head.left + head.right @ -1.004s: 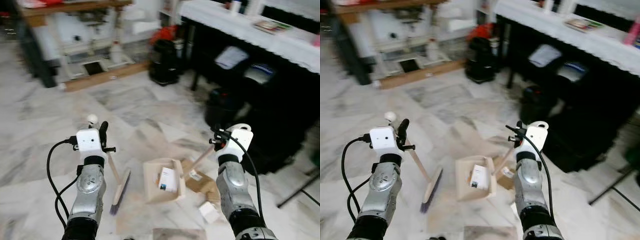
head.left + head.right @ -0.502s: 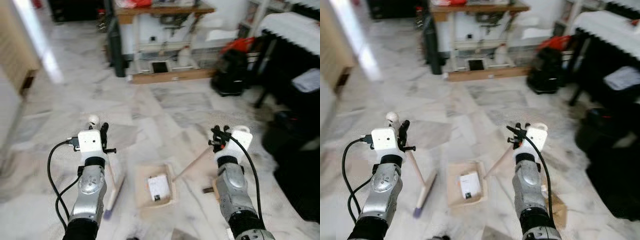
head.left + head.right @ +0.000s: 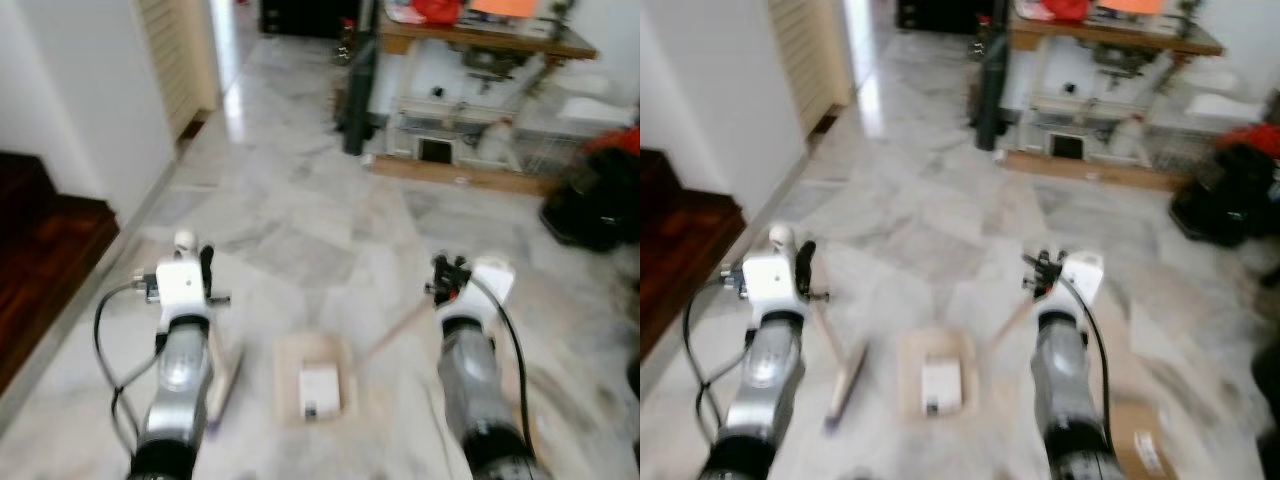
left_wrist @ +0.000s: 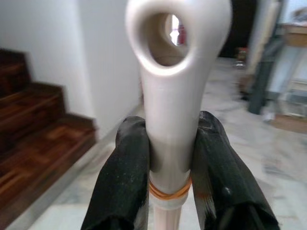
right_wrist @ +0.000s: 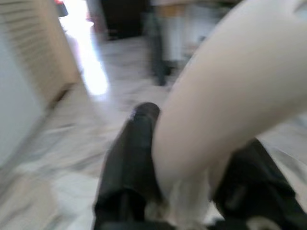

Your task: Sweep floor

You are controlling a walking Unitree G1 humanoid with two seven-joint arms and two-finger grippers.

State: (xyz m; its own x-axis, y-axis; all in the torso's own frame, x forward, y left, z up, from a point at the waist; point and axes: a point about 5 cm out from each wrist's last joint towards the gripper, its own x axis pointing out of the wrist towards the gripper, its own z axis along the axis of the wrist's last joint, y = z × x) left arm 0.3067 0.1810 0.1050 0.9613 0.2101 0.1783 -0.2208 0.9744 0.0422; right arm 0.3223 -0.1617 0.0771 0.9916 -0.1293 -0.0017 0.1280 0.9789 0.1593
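Nearest the robot, the left end effector is clamped on the top of the broom handle; the left wrist view shows its two black fingers pressed against either side of the pale shaft just below the hanging loop. From that grip the handle slants down and forward to the broom head, which rests on the marble floor just left of the dustpan. The right end effector is closed on the dustpan handle, a pale stick running down and leftward to the pan, which lies flat on the floor between the two arms with a small white item inside. So the broom's long axis runs from the left end effector down toward the pan's left side, and the left arm is the nearer one for any stroke into it. Farther off stand a wooden staircase, a louvred door and a cluttered workbench; the head views are blurred
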